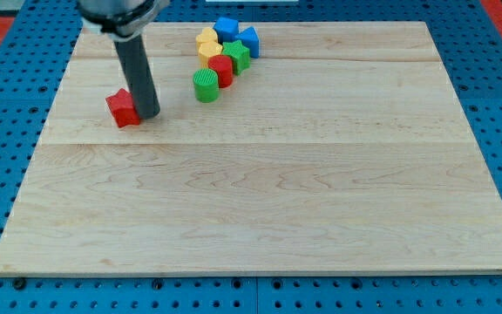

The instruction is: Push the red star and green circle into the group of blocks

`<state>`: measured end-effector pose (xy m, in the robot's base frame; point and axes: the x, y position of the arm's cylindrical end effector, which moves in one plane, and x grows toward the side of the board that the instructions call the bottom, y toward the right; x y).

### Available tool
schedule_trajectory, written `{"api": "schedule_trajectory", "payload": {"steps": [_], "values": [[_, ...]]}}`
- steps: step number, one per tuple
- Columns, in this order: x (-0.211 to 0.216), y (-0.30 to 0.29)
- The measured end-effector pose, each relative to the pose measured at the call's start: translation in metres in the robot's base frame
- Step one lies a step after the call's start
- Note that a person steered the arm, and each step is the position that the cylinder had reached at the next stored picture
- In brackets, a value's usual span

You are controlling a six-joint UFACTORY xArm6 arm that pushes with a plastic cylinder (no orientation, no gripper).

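A: Where is my tip [149,114] right now?

B: In the upper left of the frame, down on the wooden surface [260,192], touching the right side of the red star [123,108].

A: And the green circle [205,85]?

B: Right of the star, towards the top centre, touching the red block [221,70] at the lower end of the group.

A: What else is in that group?

B: A green block [237,55], two yellow blocks [207,44] and two blue blocks [237,33], packed closely near the top edge.

A: The end effector, spread or pressed together?

B: It is a plain dark rod; no jaws show, so neither.
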<state>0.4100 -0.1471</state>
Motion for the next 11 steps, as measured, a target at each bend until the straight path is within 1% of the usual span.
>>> {"api": "schedule_trajectory", "payload": {"steps": [1, 2, 3, 4, 5, 6, 7, 8, 9, 10, 11], "values": [[0.04, -0.007], [-0.006, -0.044], [-0.04, -0.027], [-0.059, -0.004], [-0.057, -0.005], [-0.026, -0.052], [-0.086, -0.079], [-0.106, -0.034], [-0.105, 0.03], [-0.105, 0.004], [-0.065, -0.031]]}}
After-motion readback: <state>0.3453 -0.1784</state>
